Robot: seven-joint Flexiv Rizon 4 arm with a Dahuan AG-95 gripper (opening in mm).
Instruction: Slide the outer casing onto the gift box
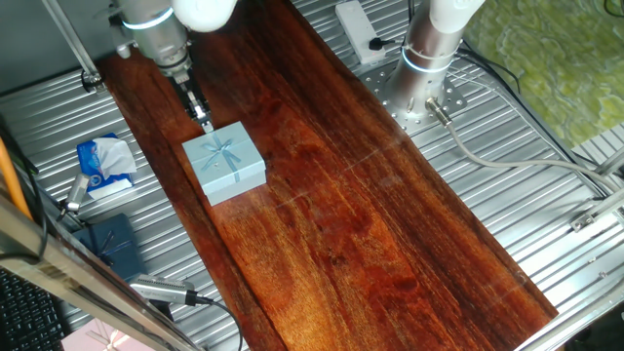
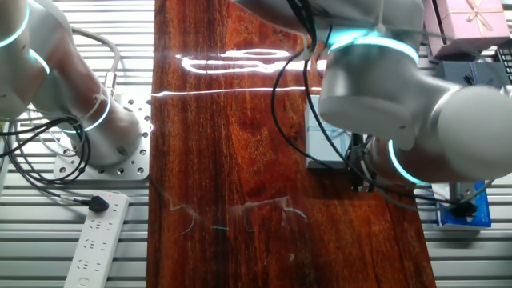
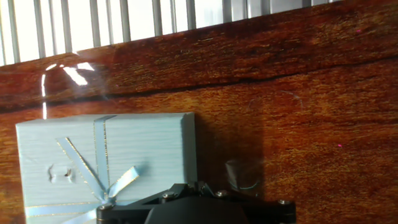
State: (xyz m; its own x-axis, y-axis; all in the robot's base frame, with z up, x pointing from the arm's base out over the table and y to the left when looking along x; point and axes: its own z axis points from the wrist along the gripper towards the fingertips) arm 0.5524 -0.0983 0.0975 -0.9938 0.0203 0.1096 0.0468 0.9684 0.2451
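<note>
The outer casing (image 1: 225,162) is a light blue square sleeve with a pale ribbon and bow on top. It sits flat on the wooden board (image 1: 370,224). In the hand view it (image 3: 106,155) fills the lower left, and in the other fixed view a strip of it (image 2: 324,140) shows behind the arm. My gripper (image 1: 204,121) stands just behind the middle of the casing's far edge, fingers together and holding nothing. In the hand view its tips (image 3: 198,186) meet at the bottom edge, beside the casing's right side. The gift box tray with the tan block is hidden or out of view.
A dark navy box (image 1: 107,244) and a blue-and-white packet (image 1: 105,164) lie on the ribbed metal left of the board. A pink box (image 2: 468,20) sits at the edge. A second arm's base (image 1: 429,58) and a power strip (image 2: 96,240) stand across the board.
</note>
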